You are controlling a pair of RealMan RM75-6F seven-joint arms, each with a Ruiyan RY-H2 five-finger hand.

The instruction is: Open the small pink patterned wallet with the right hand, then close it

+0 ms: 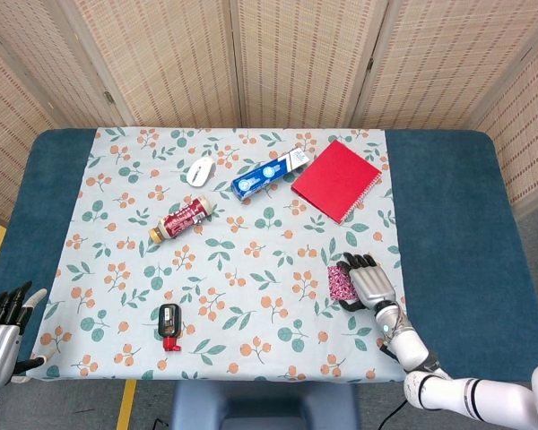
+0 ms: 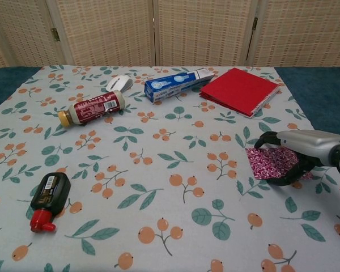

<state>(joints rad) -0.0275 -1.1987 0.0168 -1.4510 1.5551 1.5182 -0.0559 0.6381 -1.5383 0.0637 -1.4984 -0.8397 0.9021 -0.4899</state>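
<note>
1 wallet (image 1: 340, 282), 2 bottles (image 1: 185, 219)

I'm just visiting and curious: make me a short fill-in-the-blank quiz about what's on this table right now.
1. The right hand is over the pink ____.
2. The spiral-bound notebook is coloured ____.
3. The white mouse lies left of the blue ____ box.
4. The small black bottle has a ____ cap.

Missing words: wallet; red; toothpaste; red

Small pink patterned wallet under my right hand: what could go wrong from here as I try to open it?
1. The small pink patterned wallet lies flat on the floral tablecloth; the fingers may push it along instead of lifting the flap.
2. The right hand covers the wallet's right part in both views, hiding that edge, so a grip may miss.
</note>
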